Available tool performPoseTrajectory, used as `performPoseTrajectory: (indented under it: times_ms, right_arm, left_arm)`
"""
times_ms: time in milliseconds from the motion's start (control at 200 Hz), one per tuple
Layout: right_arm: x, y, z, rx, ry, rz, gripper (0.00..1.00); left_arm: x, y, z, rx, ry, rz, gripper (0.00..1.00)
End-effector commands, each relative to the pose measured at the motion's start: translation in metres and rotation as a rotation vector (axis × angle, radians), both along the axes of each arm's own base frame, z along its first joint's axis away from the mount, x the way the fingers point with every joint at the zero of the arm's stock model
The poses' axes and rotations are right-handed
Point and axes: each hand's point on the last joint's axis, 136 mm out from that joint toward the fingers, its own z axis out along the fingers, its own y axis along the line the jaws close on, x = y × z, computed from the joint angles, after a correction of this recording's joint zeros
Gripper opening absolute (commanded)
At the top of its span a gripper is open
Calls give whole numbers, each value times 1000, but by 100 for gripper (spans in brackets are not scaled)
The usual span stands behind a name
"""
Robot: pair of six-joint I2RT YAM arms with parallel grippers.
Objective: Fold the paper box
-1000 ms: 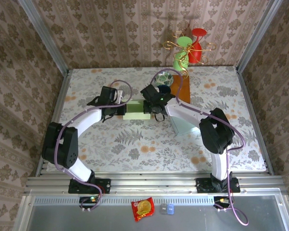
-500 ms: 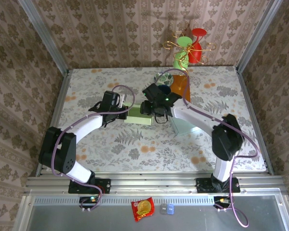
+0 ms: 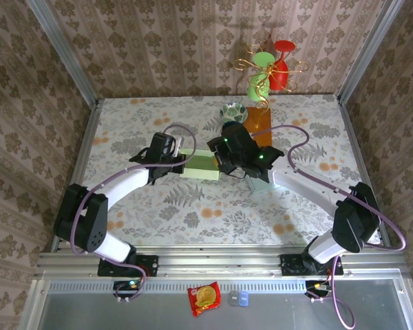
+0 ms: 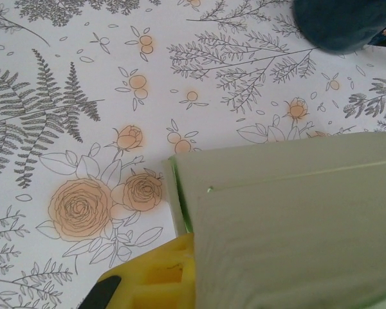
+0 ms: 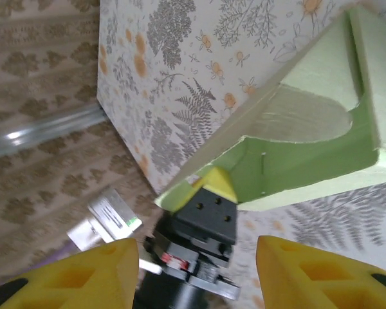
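Floral tablecloth (image 3: 193, 213) covering the work surface, damask wallpaper closing it in on three sides.

Mid-table: pale green paper box (image 3: 201, 165) sitting between the two arms. Long axis running left to right across the table, short ends pointing at the grippers. Resting on the cloth or hanging just above it: cannot tell.

Left gripper (image 3: 176, 162) clamping tight on the box's left end. From the left wrist, one yellow finger (image 4: 156, 278) pressing against the near edge of a flat green panel, a crease line running along the panel's length.

From the right wrist, the box's open side facing the camera and showing brighter green inside, with a rounded flap folding inward. One yellow finger of the left gripper (image 5: 220, 183) poking into the lower corner of that opening.

Right gripper (image 3: 221, 163) hovering at the box's right end, jaws standing moderately apart. Both its yellow fingers (image 5: 83, 273) framing empty air, gripping nothing. Touching the box or not: cannot tell.

Farther back, patterned bowl (image 3: 233, 111) sitting just beside a brown board (image 3: 259, 126). Green and red shapes hanging on a gold wire stand (image 3: 268, 69) at the back wall. Pale blue box (image 3: 263, 181) lying under the right forearm. Red snack packet (image 3: 204, 298) lying on the grey shelf in front of the arm bases.
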Motion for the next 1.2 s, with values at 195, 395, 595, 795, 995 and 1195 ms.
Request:
performPoseTrajectory:
  times_ms: [195,395,595,795,995,1195]
  right_arm:
    - [26,25,-15,140,161,-180,46]
    - [31,26,-31,149,203,-214,42]
    - [32,31,-40,164,240,-211,34]
    - [30,30,-44,168,254,-215,27]
    - [33,29,-46,178,258,-220,22]
    - [35,31,-52,204,268,-225,8]
  left_arm:
    - [-7,6,1,9,2,36,0]
    - [-8,5,0,17,1,35,0]
    - [-9,6,-2,21,3,38,0]
    - [-9,6,-2,23,-1,41,0]
    - [-9,5,-1,24,-4,38,0]
    - [-9,5,3,16,-17,41,0]
